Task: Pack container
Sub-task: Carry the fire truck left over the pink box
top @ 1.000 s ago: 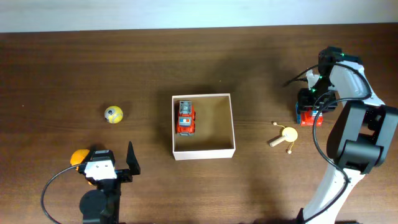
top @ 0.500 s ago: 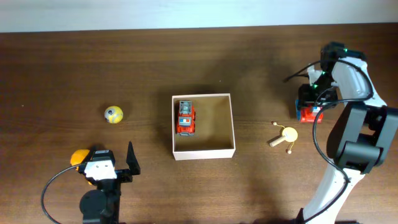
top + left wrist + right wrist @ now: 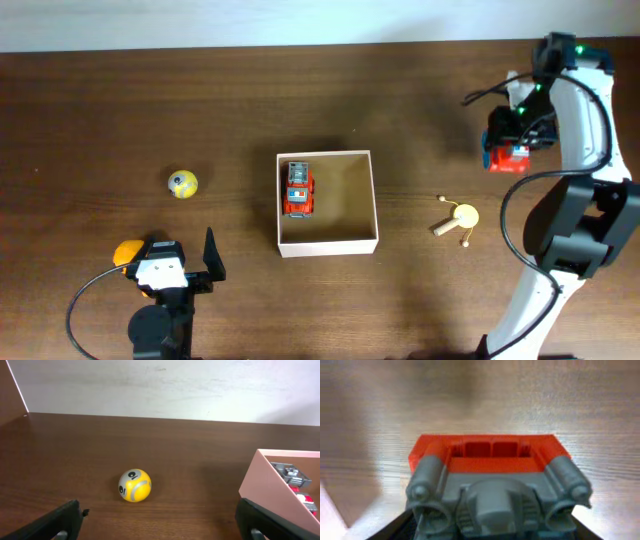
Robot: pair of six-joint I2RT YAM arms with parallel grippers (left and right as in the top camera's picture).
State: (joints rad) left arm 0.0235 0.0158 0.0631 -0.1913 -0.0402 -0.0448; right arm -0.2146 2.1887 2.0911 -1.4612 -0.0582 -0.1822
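Observation:
The container [image 3: 328, 246] stands mid-table with a red toy truck [image 3: 297, 189] inside at its left; both also show in the left wrist view, the container [image 3: 265, 485] and the truck [image 3: 295, 477]. My right gripper [image 3: 510, 135] is at the far right, shut on a red and grey toy vehicle [image 3: 512, 158], which fills the right wrist view [image 3: 495, 485] between the jaws [image 3: 490, 527]. My left gripper [image 3: 178, 263] is open and empty at the front left. It faces a yellow ball [image 3: 134, 485] beyond its jaws [image 3: 160, 525].
The yellow ball [image 3: 182, 184] lies left of the container. An orange ball [image 3: 127, 252] lies beside the left gripper. A yellow wooden toy with pegs [image 3: 460, 218] lies right of the container. A pale wall runs along the table's far edge.
My right gripper has moved toward the far edge with the red and grey toy vehicle in it. The left arm has not moved.

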